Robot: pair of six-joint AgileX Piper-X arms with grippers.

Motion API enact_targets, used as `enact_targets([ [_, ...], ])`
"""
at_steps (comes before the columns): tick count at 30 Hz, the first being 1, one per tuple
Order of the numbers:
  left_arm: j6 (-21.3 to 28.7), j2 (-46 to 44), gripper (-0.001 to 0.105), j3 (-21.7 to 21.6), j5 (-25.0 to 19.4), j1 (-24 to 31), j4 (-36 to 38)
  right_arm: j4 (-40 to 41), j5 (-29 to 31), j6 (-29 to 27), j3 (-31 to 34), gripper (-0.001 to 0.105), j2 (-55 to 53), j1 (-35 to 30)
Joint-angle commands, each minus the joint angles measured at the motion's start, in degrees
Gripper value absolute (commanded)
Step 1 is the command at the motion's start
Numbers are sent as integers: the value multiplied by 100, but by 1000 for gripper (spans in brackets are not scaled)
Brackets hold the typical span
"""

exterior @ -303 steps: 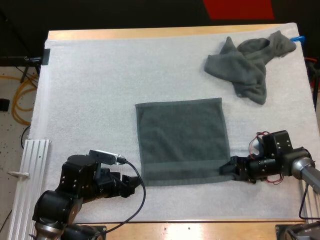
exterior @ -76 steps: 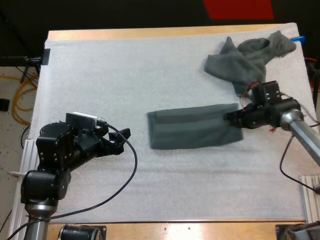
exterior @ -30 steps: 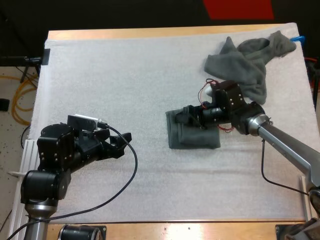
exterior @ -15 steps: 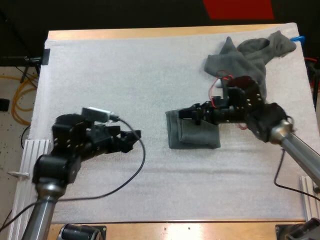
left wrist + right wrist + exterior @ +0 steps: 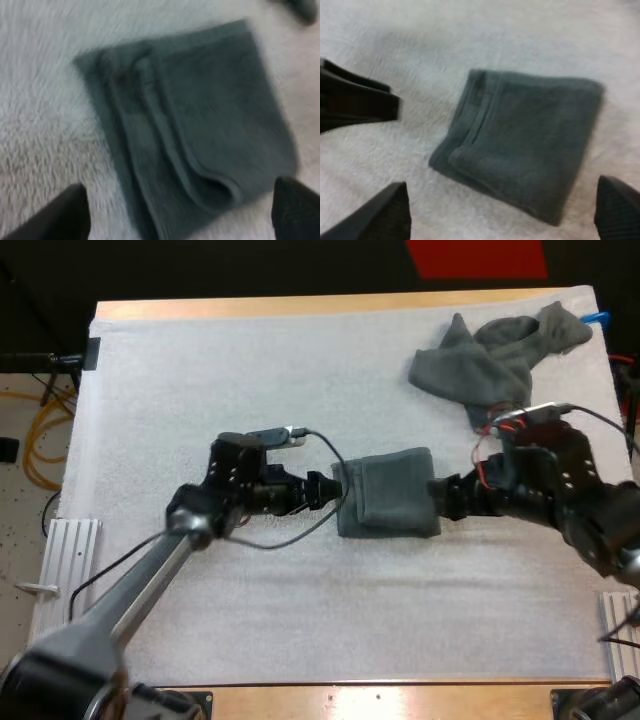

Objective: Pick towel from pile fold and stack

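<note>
Contact looks closest on the left: left gripper (image 5: 325, 488), released, hovers by the folded towel (image 5: 388, 492) mid-frame, right gripper (image 5: 447, 496), also released, just right of it.

folded towel (image 5: 388, 494) centre, crumpled towel (image 5: 495, 360) far right

A white mat (image 5: 250, 370) covers the wooden table (image 5: 300, 307); yellow cables (image 5: 33, 455) lie on the speckled floor (image 5: 18, 530).

One folded grey-green towel (image 5: 388, 493), one crumpled grey-green towel (image 5: 495, 365), two grippers, left gripper (image 5: 326, 489) and right gripper (image 5: 443, 496), one white mat (image 5: 250, 370), one wooden table (image 5: 300, 306)
</note>
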Motion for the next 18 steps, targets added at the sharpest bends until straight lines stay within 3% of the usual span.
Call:
enact_targets([
  [1,-82,219,72,-156,152,-19,-134,99,101,-74,-62,72,-164,7],
  [6,-117,1155,72,-611,472,-19,-134,356,102,-3,-62,72,-658,7],
  [18,-322,1760,72,-976,295,-262,242,547,142,106,44,72,-918,7],
])
